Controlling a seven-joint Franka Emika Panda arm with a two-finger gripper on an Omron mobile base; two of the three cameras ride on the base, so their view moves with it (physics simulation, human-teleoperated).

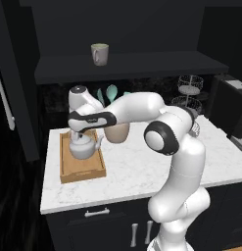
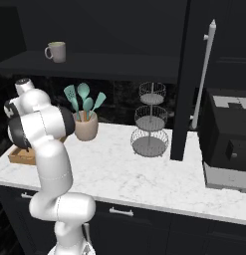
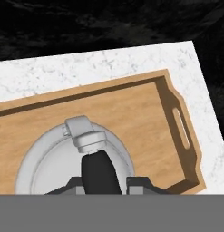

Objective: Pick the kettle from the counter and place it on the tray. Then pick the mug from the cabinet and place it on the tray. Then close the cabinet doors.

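Observation:
The pale grey-white kettle [image 1: 83, 146] stands inside the wooden tray [image 1: 81, 170] at the left end of the marble counter [image 1: 142, 166]. My gripper [image 1: 79, 133] comes down from above and is open around the kettle's dark arched handle [image 3: 99, 172]. In the hand view the kettle [image 3: 45, 165] sits over the tray [image 3: 140, 113] floor, with my gripper [image 3: 104, 186] straddling the handle. The mug [image 1: 99, 54] stands upright on the cabinet [image 1: 142, 66] shelf, also seen as the mug [image 2: 56, 51]. Both cabinet doors [image 2: 194, 74] stand swung open.
A tan utensil pot [image 2: 86, 127] with teal tools stands just right of the tray. A three-tier wire stand [image 2: 149, 122] is further right, and a dark appliance [image 2: 226, 137] sits at the counter's right end. The left door's bar handle [image 1: 6, 100] hangs at the far left.

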